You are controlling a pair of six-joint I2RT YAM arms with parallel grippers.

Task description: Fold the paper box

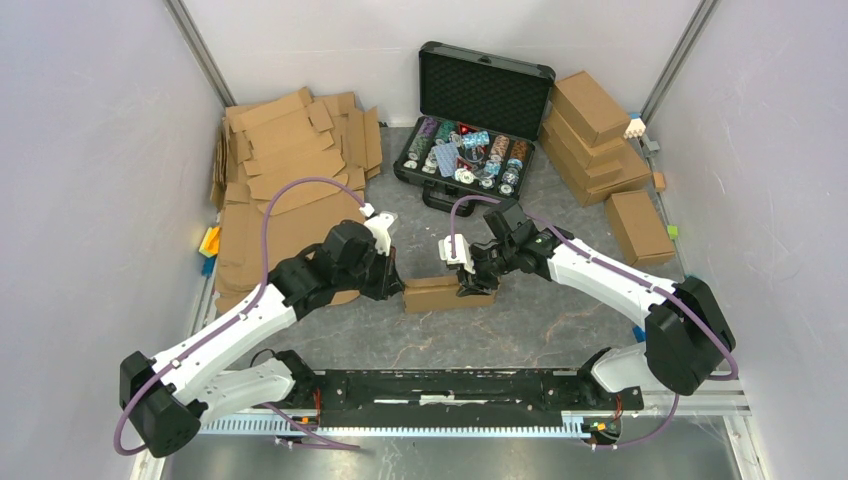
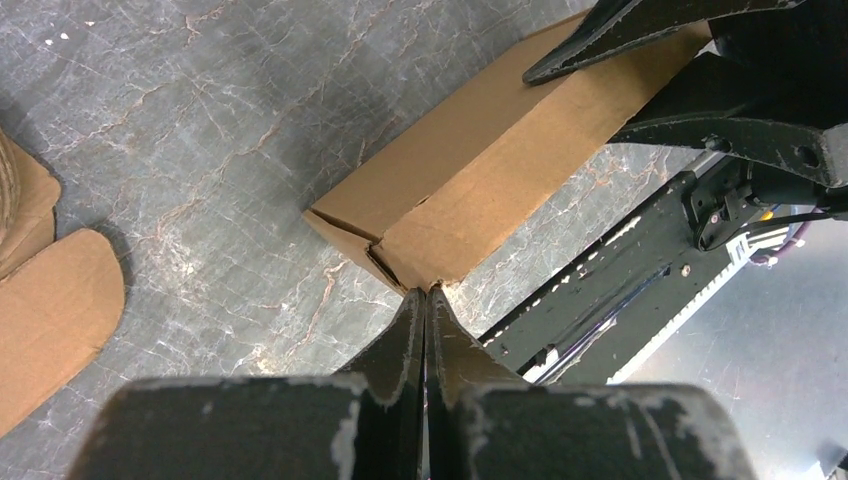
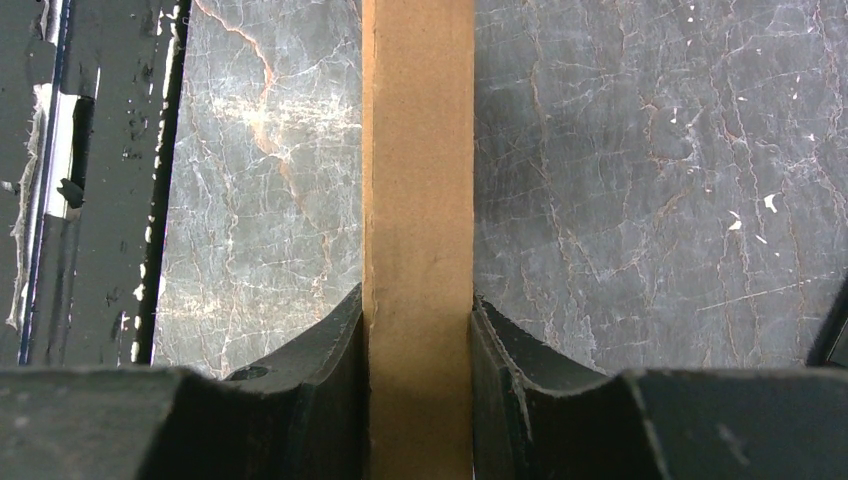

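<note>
The paper box (image 1: 440, 293) is a closed, shallow brown cardboard box held in the air above the middle of the table. My right gripper (image 1: 478, 283) clamps its right end from above. In the right wrist view the box's narrow face (image 3: 418, 180) fills the gap of that gripper (image 3: 417, 300), and both fingers press against it. My left gripper (image 1: 397, 285) is shut with nothing in it. Its tips (image 2: 427, 292) touch the lower corner of the box's left end (image 2: 480, 170), where a flap seam gapes slightly.
A pile of flat cardboard blanks (image 1: 290, 170) lies at the back left. An open black case of poker chips (image 1: 475, 120) stands behind the box. Finished brown boxes (image 1: 595, 140) are stacked at the back right. The arms' black base rail (image 1: 450, 385) runs along the near edge.
</note>
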